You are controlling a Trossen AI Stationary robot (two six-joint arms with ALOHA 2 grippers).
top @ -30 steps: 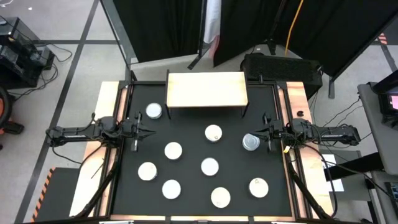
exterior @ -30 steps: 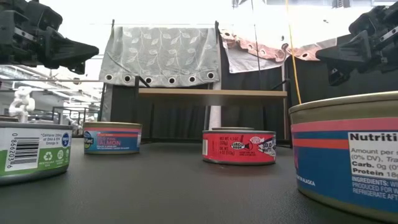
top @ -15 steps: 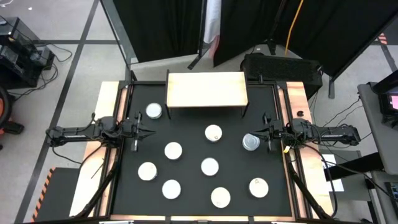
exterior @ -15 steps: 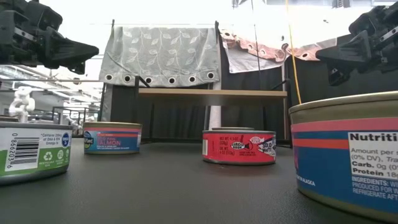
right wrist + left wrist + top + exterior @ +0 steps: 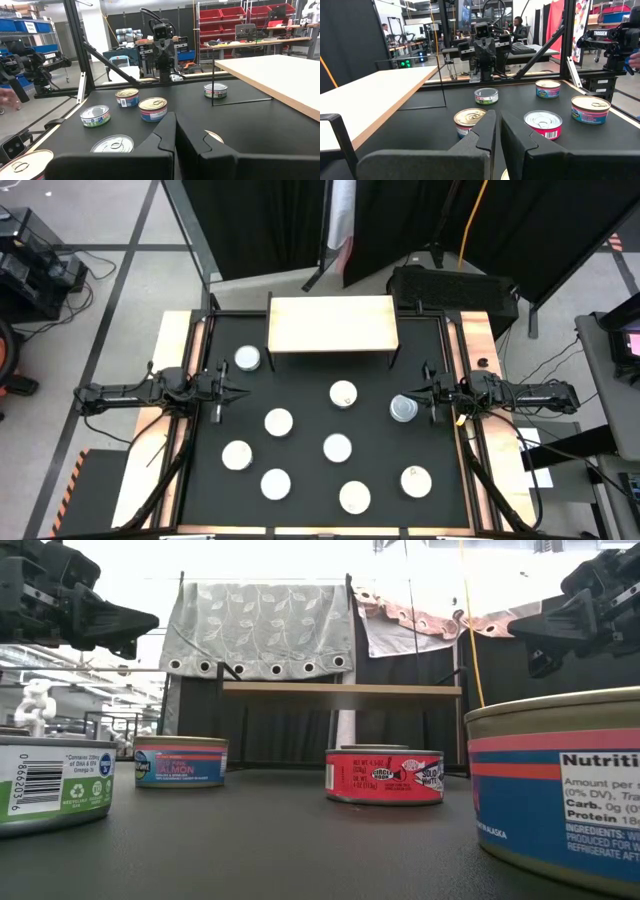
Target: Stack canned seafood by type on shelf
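Nothing is stacked yet: the shelf (image 5: 332, 324) stands bare at the far edge of the table (image 5: 300, 395), and nine tins lie singly over the dark top, one (image 5: 247, 359) near the shelf's left leg, one (image 5: 403, 409) just in front of the right tool (image 5: 428, 394), the others spread toward the near edge. The left tool (image 5: 229, 391) hangs at the table's left edge and the right tool at its right edge, each with its fingers pressed together and holding nothing. The main risk is sorting: from above every lid looks the same silvery white, so a tin could land on the wrong pile unless the side labels, such as the red one (image 5: 385, 776) and the blue one (image 5: 181, 761) seen from table height, are read first. The tins are low and flat, so a grip set too high would probably slip off the rim. The tin beside the right tool may get knocked when that arm starts to move, though how much room lies between them is hard to judge. A tin set off-centre on another could slide off the shelf.
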